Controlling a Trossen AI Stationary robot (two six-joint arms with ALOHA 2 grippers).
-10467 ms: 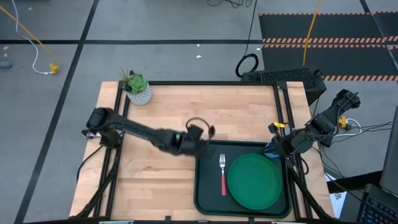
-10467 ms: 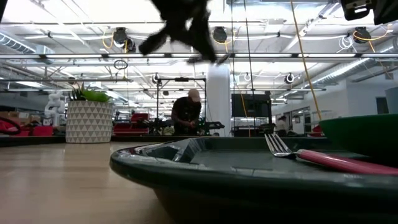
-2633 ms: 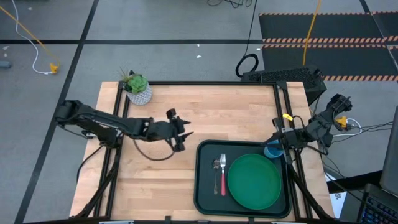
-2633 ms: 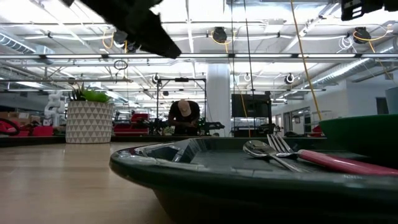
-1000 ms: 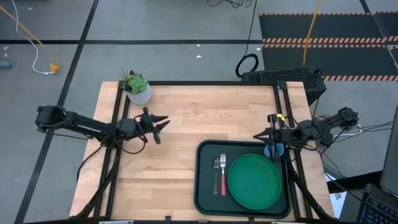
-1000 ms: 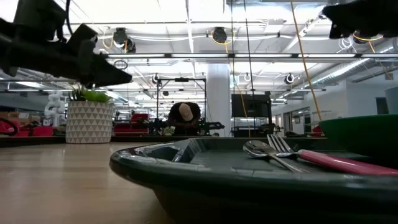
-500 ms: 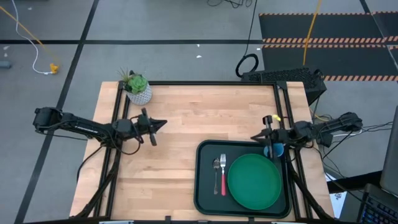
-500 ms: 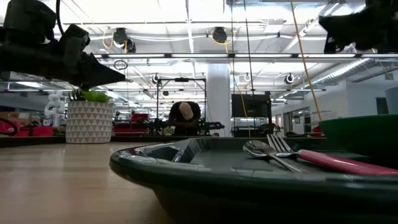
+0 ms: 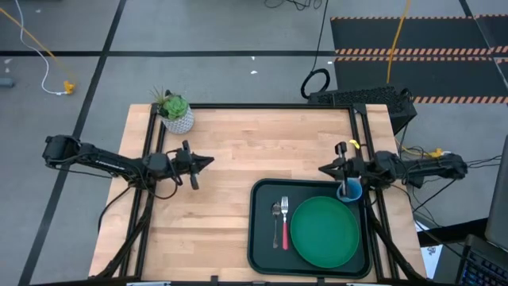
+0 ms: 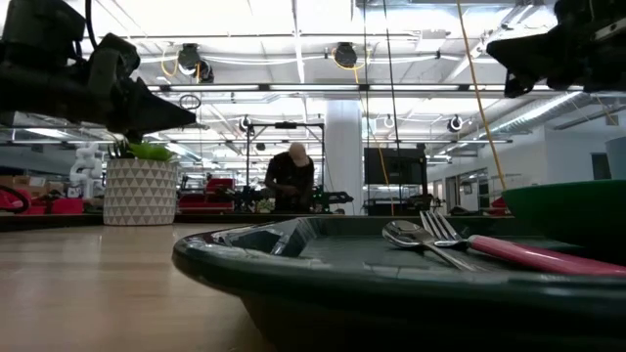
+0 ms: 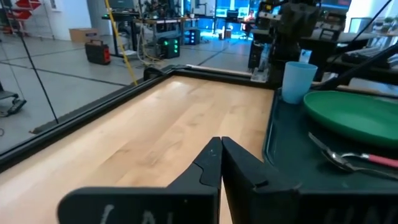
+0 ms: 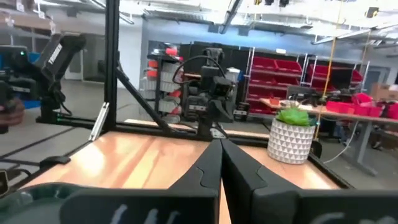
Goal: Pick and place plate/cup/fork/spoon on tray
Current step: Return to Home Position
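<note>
With plate (image 9: 324, 232), cup (image 9: 350, 191), fork (image 9: 285, 228) and spoon (image 9: 276, 212) set on the tray (image 9: 255, 234) ahead of the left gripper (image 9: 206, 160) — nothing left to carry — it and the right gripper (image 9: 323, 169) are held pinched together, empty.

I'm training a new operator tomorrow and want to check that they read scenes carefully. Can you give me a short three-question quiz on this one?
1. True or false: the fork lies between the spoon and the plate.
2. Where is the cup? A on the plate; B on the tray, beside the plate; C off the tray.
3. Fill in: the left claw and the right claw are both ___.
Key: 1 true; 2 B; 3 shut.
</note>
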